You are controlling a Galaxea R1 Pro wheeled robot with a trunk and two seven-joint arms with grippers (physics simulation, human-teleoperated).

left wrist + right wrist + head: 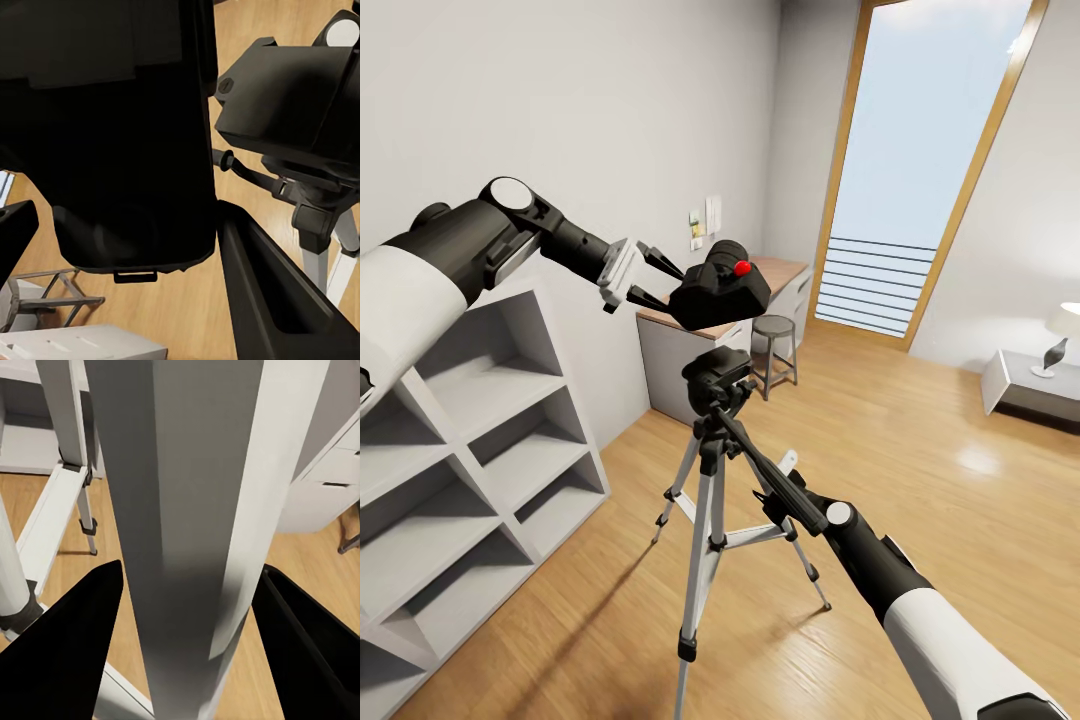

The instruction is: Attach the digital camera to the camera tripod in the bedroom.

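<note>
Your left gripper [660,279] is clamped on the digital camera [718,290], its two fingers pinching the black body from the side nearest the white cube shelf [470,480]. You hold the camera in the air, tilted, with its red round button [742,267] facing up and toward you. It hangs just above the black head [717,375] of the camera tripod [710,470], slightly to the side away from the shelf, and a clear gap separates the two. In the left wrist view the camera's dark body [127,135] sits close against the lens, and one black finger [277,300] runs beside it, with the tripod head [289,105] lower down and off to one side.

Your right gripper [180,660] has its jaws apart with a silver-grey tripod leg [187,525] between them; the two black fingers [60,652] flank the leg, and you cannot tell from these views whether either one touches it. In the head view your right arm [920,610] reaches in low beside the tripod, close to the long black pan handle [770,470].

The tripod stands upright on the light wood plank floor [920,470], its three legs spread. Behind it are a tabletop [760,285] along the wall, a round grey stool [773,350] and the tall wood-framed window [920,160].
</note>
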